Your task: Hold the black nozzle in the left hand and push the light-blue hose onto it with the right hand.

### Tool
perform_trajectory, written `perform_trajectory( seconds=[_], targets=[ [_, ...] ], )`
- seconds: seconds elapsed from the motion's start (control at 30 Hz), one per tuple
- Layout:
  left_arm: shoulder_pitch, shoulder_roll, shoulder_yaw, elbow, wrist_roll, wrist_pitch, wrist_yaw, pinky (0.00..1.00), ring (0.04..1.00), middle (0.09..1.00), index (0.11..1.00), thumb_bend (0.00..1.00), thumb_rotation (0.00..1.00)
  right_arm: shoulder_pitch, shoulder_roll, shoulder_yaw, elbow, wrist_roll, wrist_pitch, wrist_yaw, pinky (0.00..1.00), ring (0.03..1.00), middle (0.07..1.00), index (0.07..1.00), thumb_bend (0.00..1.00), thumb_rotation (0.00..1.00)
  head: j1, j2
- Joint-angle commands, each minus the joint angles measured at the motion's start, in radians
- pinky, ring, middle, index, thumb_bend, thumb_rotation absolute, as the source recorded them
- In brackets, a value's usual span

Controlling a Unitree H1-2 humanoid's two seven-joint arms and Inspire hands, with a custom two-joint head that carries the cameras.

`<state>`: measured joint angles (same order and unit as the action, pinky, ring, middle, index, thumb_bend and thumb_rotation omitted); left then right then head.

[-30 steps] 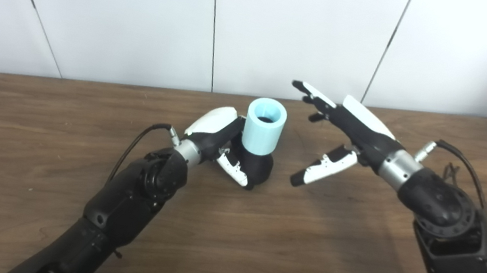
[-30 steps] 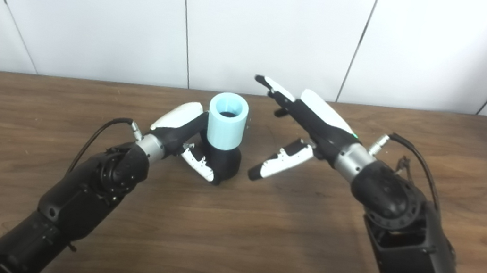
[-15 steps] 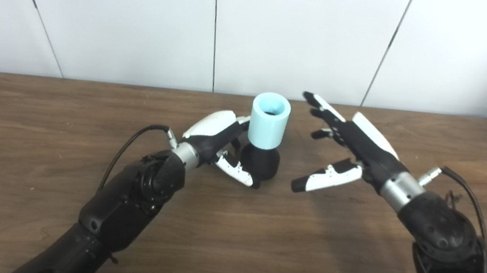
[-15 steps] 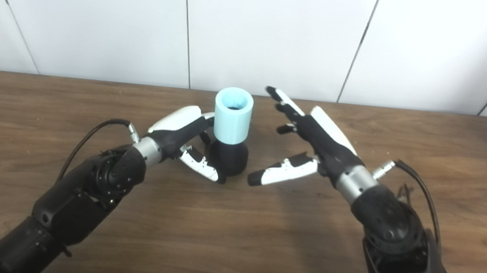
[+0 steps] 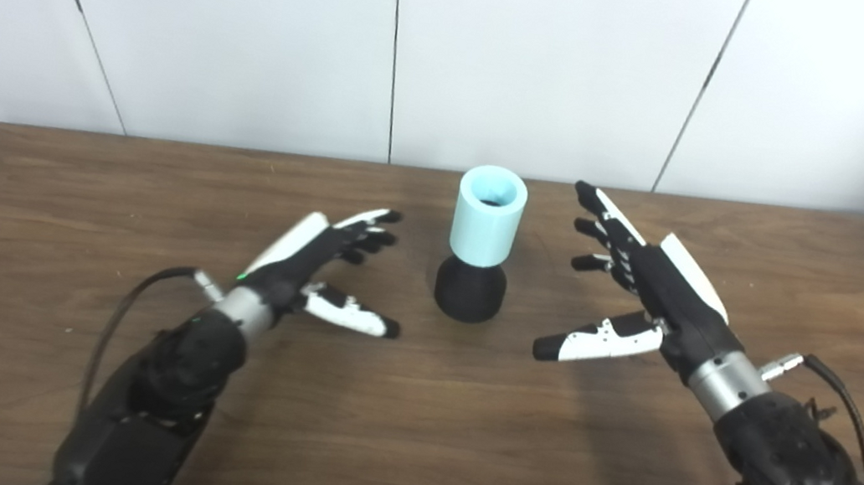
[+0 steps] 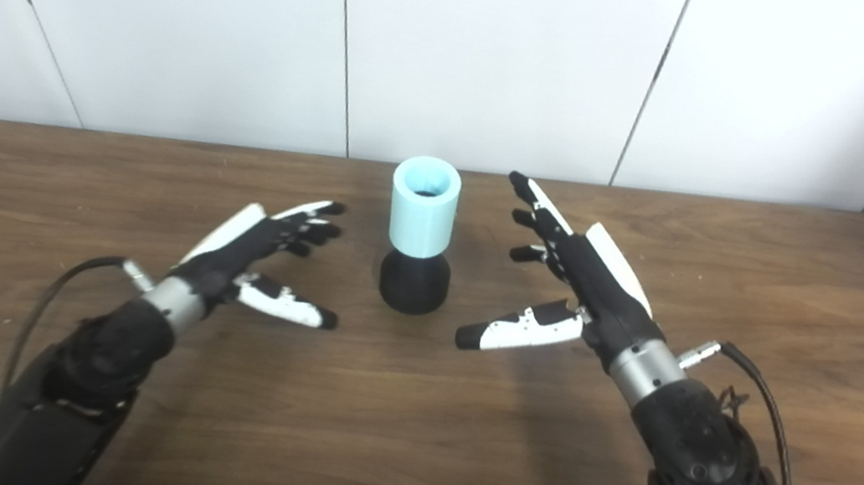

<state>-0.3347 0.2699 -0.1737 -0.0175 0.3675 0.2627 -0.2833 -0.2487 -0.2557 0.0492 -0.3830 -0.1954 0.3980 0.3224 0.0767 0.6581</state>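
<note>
The left hand (image 5: 311, 259) hovers low over the brown wooden worktop (image 5: 21, 219), its arm coming up from about seven o'clock. Its fingers (image 5: 366, 229) are spread and stretched toward one o'clock, the thumb (image 5: 350, 317) splayed out toward three o'clock, and it holds nothing. A clear strip of bare wood separates it from the assembly in the middle.

At the centre of the worktop, toward twelve o'clock from where the arms enter, the black nozzle (image 5: 469, 290) stands upright on its wide base. The light-blue hose (image 5: 488, 215), a short, thick tube, sits on top of it, also upright, with its open mouth facing up and a dark bore visible inside. The hose's lower end meets the nozzle's narrower top, so the two make a single standing column that neither hand touches.

The right hand (image 5: 650, 286) hangs on the three o'clock side of the column, near it but apart. Its arm comes in from about five o'clock. The fingers (image 5: 601, 215) are open, fanned and pointing toward eleven o'clock; the thumb (image 5: 595, 343) reaches toward nine o'clock, low, at the level of the nozzle's base. It too is empty.

Behind the worktop, at twelve o'clock, rises a wall of white panels (image 5: 550, 65) with dark seams.
</note>
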Motion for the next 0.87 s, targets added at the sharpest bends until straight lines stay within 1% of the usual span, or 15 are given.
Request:
perform_trajectory(
  seconds=[0.0,0.03,0.07,0.1,0.2,0.27,0.33,0.4,0.47,0.6,0.67,0.73,0.77,0.83],
  targets=[
    [0.028,-0.015,0.058,-0.011,-0.071,-0.054,0.047,0.76,0.807,0.793,0.798,0.83,0.15,-0.007,0.026,-0.027,-0.04,0.018,-0.033,-0.054,0.81,0.942,1.0,1.0,0.87,0.2,-0.005,-0.005],
    [0.042,-0.034,0.083,0.004,-0.127,-0.118,0.058,0.73,0.792,0.785,0.797,0.87,0.19,0.005,0.045,-0.031,-0.037,0.019,-0.041,-0.074,0.81,0.936,0.992,1.0,0.87,0.21,-0.008,-0.005],
    [0.049,-0.047,0.097,0.017,-0.164,-0.162,0.063,0.73,0.788,0.786,0.806,0.9,0.21,0.012,0.057,-0.033,-0.035,0.02,-0.046,-0.088,0.81,0.932,0.987,1.0,0.87,0.21,-0.01,-0.005],
    [0.053,-0.059,0.11,0.024,-0.194,-0.191,0.066,0.72,0.787,0.786,0.808,0.91,0.22,0.02,0.066,-0.033,-0.031,0.018,-0.055,-0.101,0.8,0.93,0.985,1.0,0.87,0.21,-0.012,-0.004],
    [0.059,-0.082,0.126,0.006,-0.238,-0.212,0.075,0.72,0.791,0.798,0.824,0.92,0.22,0.035,0.07,-0.029,-0.021,0.0,-0.08,-0.128,0.8,0.928,0.982,0.998,0.87,0.22,-0.014,-0.005],
    [0.066,-0.095,0.128,-0.012,-0.251,-0.224,0.085,0.7,0.783,0.797,0.826,0.93,0.23,0.043,0.061,-0.017,-0.01,-0.035,-0.115,-0.146,0.77,0.898,0.955,0.98,0.87,0.21,-0.015,-0.006],
    [0.071,-0.099,0.126,-0.025,-0.251,-0.243,0.093,0.69,0.777,0.794,0.825,0.92,0.23,0.053,0.046,0.001,0.007,-0.082,-0.168,-0.167,0.74,0.874,0.933,0.969,0.88,0.21,-0.019,-0.012],
    [0.075,-0.099,0.126,-0.035,-0.249,-0.254,0.098,0.67,0.769,0.79,0.823,0.92,0.23,0.063,0.043,0.005,0.014,-0.096,-0.198,-0.181,0.72,0.855,0.919,0.961,0.88,0.22,-0.024,-0.017],
    [0.081,-0.097,0.127,-0.047,-0.249,-0.259,0.101,0.67,0.765,0.788,0.815,0.92,0.22,0.076,0.054,-0.002,0.01,-0.083,-0.208,-0.194,0.71,0.847,0.913,0.96,0.88,0.22,-0.029,-0.027],
    [0.094,-0.095,0.127,-0.075,-0.257,-0.255,0.097,0.66,0.764,0.788,0.811,0.9,0.19,0.101,0.076,-0.013,0.001,-0.056,-0.21,-0.208,0.7,0.844,0.912,0.958,0.88,0.23,-0.062,-0.058],
    [0.099,-0.095,0.125,-0.083,-0.257,-0.258,0.097,0.66,0.764,0.788,0.81,0.9,0.18,0.108,0.079,-0.013,-0.003,-0.057,-0.212,-0.209,0.7,0.844,0.913,0.955,0.88,0.23,-0.067,-0.062],
    [0.104,-0.094,0.123,-0.09,-0.256,-0.265,0.097,0.66,0.764,0.788,0.809,0.89,0.18,0.117,0.081,-0.012,-0.002,-0.059,-0.221,-0.213,0.7,0.843,0.914,0.953,0.89,0.24,-0.084,-0.083],
    [0.106,-0.094,0.122,-0.093,-0.255,-0.268,0.096,0.66,0.764,0.793,0.809,0.89,0.18,0.121,0.081,-0.011,-0.002,-0.06,-0.226,-0.215,0.69,0.843,0.916,0.952,0.89,0.24,-0.084,-0.083],
    [0.111,-0.091,0.119,-0.094,-0.253,-0.285,0.095,0.66,0.768,0.804,0.813,0.88,0.17,0.136,0.078,-0.003,0.002,-0.078,-0.249,-0.227,0.69,0.842,0.916,0.951,0.89,0.24,-0.099,-0.108]
  ],
)
